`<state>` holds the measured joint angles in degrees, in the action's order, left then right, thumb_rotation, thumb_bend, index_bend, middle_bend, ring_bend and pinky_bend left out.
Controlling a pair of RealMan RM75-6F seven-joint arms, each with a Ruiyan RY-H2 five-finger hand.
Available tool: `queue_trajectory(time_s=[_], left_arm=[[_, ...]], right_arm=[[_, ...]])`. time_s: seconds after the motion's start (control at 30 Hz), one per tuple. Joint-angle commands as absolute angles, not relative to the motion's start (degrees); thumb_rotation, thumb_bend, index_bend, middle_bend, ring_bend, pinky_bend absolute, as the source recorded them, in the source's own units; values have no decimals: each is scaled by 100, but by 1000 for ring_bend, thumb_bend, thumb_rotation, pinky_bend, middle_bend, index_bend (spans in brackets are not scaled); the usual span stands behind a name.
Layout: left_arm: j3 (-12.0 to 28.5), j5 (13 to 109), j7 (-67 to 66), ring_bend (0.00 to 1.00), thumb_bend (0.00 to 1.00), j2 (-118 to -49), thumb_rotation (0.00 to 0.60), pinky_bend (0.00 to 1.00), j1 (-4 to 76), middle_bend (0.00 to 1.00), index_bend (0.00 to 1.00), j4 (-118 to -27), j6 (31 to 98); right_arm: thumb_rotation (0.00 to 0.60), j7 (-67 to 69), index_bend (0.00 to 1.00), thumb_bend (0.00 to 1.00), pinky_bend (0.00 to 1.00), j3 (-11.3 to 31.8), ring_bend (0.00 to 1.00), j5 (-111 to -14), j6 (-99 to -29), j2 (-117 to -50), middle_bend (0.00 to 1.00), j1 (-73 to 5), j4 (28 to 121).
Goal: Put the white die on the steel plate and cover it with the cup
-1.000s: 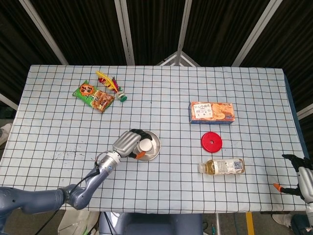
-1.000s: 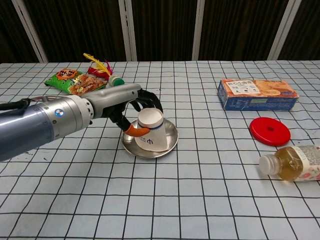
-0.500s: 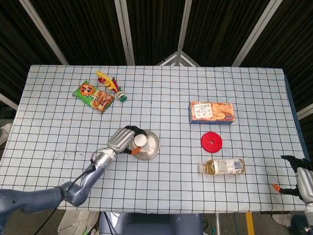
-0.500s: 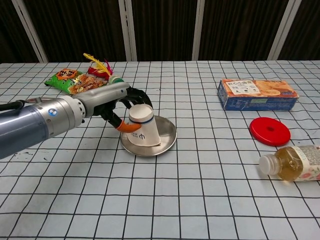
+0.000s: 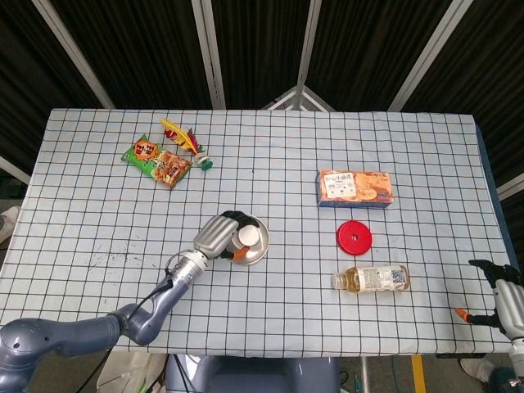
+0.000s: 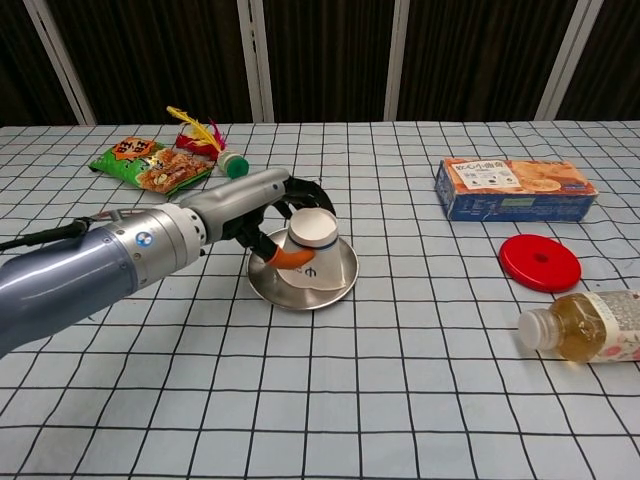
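White paper cup (image 6: 311, 249), inverted, sits on the round steel plate (image 6: 337, 285), base up and tilted a little, leaning toward the arm side. In the head view the cup (image 5: 250, 237) sits near the middle of the plate (image 5: 260, 250). White die: not visible in either view; cannot tell whether it is under the cup.

Left hand (image 6: 262, 214) is wrapped around the cup from the robot's left. Dark fingers (image 6: 303, 193) curl over the far side of the cup near its upturned base; the orange-tipped thumb (image 6: 283, 261) presses the near wall low down. The hand grips the cup. The silver forearm runs from the hand toward the lower left of the chest view.

Right hand (image 5: 501, 293) shows only in the head view, at the table's right edge, well apart from the plate. Its fingers are apart and nothing is in them.

Surroundings on the checked tablecloth (image 6: 400, 400):
- flat red round lid (image 6: 540, 263), right of the plate
- clear plastic bottle of amber liquid (image 6: 582, 330), lying on its side, near the lid
- orange-and-blue biscuit box (image 6: 515, 187), behind the lid
- green-and-orange snack packet (image 6: 150, 165), far left
- feathered shuttlecock toy (image 6: 200, 137), just beside the packet
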<state>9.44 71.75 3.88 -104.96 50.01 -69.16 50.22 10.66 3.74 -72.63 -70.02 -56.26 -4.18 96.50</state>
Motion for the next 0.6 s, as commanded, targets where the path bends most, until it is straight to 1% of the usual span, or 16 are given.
queue_trajectory(time_s=[0.03, 0.2, 0.37, 0.5, 0.6], left_arm=[[893, 7143, 422, 209, 500, -10436, 600, 211, 5049, 326, 415, -7124, 4791], [963, 6893, 723, 208, 501, -10123, 600, 211, 5008, 330, 412, -7684, 4430], [1030, 6682, 872, 209, 501, -9719, 600, 211, 4924, 338, 419, -8054, 4277], [987, 6633, 604, 209, 501, -9485, 600, 211, 4869, 339, 422, -8085, 4368], [892, 6722, 214, 209, 501, -9453, 600, 211, 4877, 339, 423, -7881, 4503]], right_arm=[[600, 1090, 213, 96, 12, 365, 152, -7255, -7002, -5614, 190, -403, 9642], [600, 1128, 213, 96, 12, 358, 152, -7313, -7042, -5605, 190, -390, 9637], [600, 1115, 213, 96, 12, 366, 152, -7312, -7014, -5602, 190, -415, 9661], [600, 1100, 213, 96, 12, 339, 152, -7340, -7034, -5603, 190, -397, 9683], [600, 1107, 213, 96, 12, 343, 152, -7343, -7014, -5601, 190, -413, 9711]])
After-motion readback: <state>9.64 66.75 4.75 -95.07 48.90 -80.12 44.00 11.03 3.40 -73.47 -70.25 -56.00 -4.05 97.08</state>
